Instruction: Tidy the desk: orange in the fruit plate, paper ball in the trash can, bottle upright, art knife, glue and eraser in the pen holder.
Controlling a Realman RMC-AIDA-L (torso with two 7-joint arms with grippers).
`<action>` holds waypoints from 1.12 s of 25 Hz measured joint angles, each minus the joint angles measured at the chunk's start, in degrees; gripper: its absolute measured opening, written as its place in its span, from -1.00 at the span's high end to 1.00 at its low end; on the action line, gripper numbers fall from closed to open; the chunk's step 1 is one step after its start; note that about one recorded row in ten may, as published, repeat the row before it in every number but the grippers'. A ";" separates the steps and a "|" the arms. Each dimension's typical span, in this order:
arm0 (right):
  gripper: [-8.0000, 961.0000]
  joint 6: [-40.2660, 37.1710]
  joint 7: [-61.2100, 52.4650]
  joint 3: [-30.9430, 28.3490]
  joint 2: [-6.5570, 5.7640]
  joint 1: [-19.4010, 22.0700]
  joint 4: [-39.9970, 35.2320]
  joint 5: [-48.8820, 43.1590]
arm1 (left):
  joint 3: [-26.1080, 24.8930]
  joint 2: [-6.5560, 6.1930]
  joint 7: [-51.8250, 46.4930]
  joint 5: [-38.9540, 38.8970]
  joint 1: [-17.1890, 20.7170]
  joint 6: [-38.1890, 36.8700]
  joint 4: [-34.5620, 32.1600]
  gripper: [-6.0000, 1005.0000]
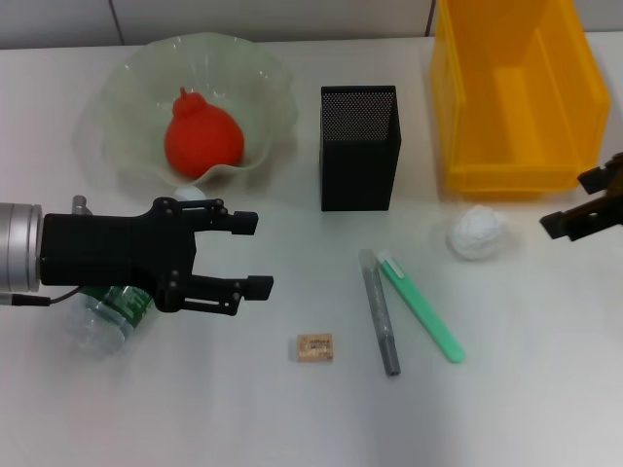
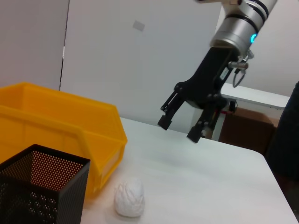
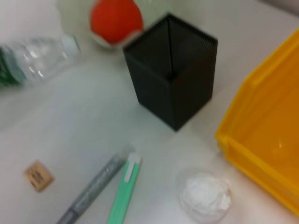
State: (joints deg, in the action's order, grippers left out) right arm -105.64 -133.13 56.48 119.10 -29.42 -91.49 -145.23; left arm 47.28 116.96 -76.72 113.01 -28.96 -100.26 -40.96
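Orange (image 1: 202,138) already sits in the fruit plate (image 1: 127,73) at the far left of the desk (image 1: 292,409), so that part reads as done. Everything else waits: the bottle (image 1: 105,316) lies on its side at the near left, partly hidden under the left end effector (image 1: 251,255), which hovers over it with fingers spread wide and nothing between them — probably lined up to right the bottle. The right end effector (image 1: 592,202) hangs at the right edge of the desk, just beside the paper ball (image 1: 477,233), also open and empty; the ball rests close against the yellow trash can (image 1: 516,97), so a short lift over the rim should do. The art knife (image 1: 421,306) and the grey glue (image 1: 380,311) lie side by side, nearly touching at their far ends, in front of the black mesh pen holder (image 1: 358,146) — picking one may nudge the other. The eraser (image 1: 314,347) lies alone, nearer the front.
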 joint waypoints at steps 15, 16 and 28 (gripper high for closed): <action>-0.71 17.65 -5.50 10.94 0.05 -8.06 22.98 -4.82 | 0.39 0.18 0.20 0.88 1.15 -0.15 0.07 -0.63; -0.71 18.43 -5.43 11.20 0.04 -8.25 23.97 -4.96 | 0.42 0.20 0.16 1.42 1.20 -0.12 0.13 -0.63; -0.71 27.09 -4.80 13.54 0.21 -9.86 32.40 -4.76 | 0.41 0.40 -0.01 3.12 1.57 0.15 1.49 -0.62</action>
State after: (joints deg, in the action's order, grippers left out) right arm -78.55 -137.94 70.02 119.30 -39.28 -59.08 -149.99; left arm 47.69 117.36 -76.73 116.13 -27.40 -100.11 -39.46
